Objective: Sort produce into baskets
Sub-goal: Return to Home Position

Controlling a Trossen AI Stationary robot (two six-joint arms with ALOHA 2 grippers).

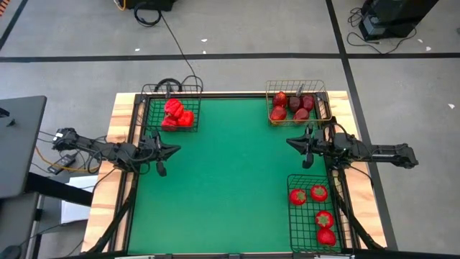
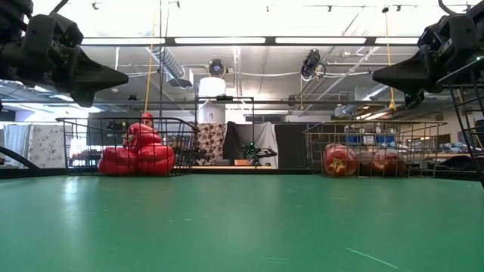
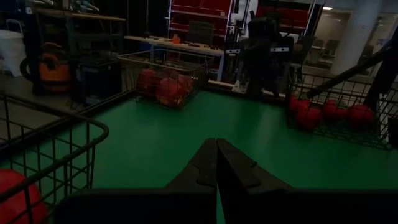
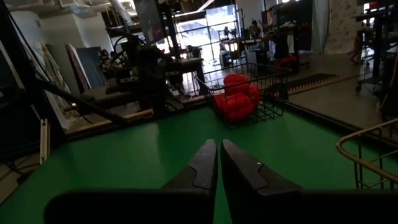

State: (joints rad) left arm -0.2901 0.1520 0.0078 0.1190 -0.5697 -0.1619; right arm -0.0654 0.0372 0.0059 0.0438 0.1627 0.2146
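Bright red peppers lie piled in the squarish black wire basket at the far left. Dark red apples lie in the gold wire basket at the far right. Red tomatoes with green tops lie in the longer black wire basket at the near right. My left gripper is shut and empty above the table's left side, pointing right. My right gripper is shut and empty above the right side, pointing left.
The green mat lies bare between the two grippers and toward the near edge. The wooden table edge runs along the left. A black cable trails on the floor beyond the far edge.
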